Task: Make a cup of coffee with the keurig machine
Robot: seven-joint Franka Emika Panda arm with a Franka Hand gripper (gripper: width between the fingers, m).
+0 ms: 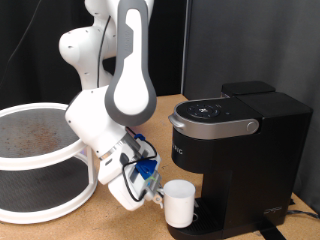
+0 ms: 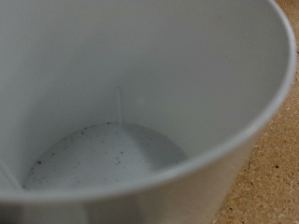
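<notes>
A white robot arm bent low over the wooden worktop [image 1: 80,225], its gripper [image 1: 155,195] brought down beside the cup [image 1: 180,203], which stood upright at the foot of the keurig machine [image 1: 235,150] on or at the edge of the machine's round dark base. From where I stood the gripper sat at the side of the cup on the exterior view's left, up against its rim, but the fingers were too small and too crowded by blue-tipped cabling to show whether they were clamped on the wall of the cup or standing free, so I cannot tell its grip. The machine, black and boxy with a grey-trimmed lid, had that lid down, and the cup rose to well below the brew head. The wrist view looked straight into the cup [image 2: 121,112], its pale inside filling almost the whole picture, a faint seam running down the wall and fine dark specks scattered over the bottom; a strip of speckled worktop [image 2: 271,182] showed past the rim. On the exterior view's left stood a two-tier round white mesh stand [image 1: 40,160], well apart from the machine.
</notes>
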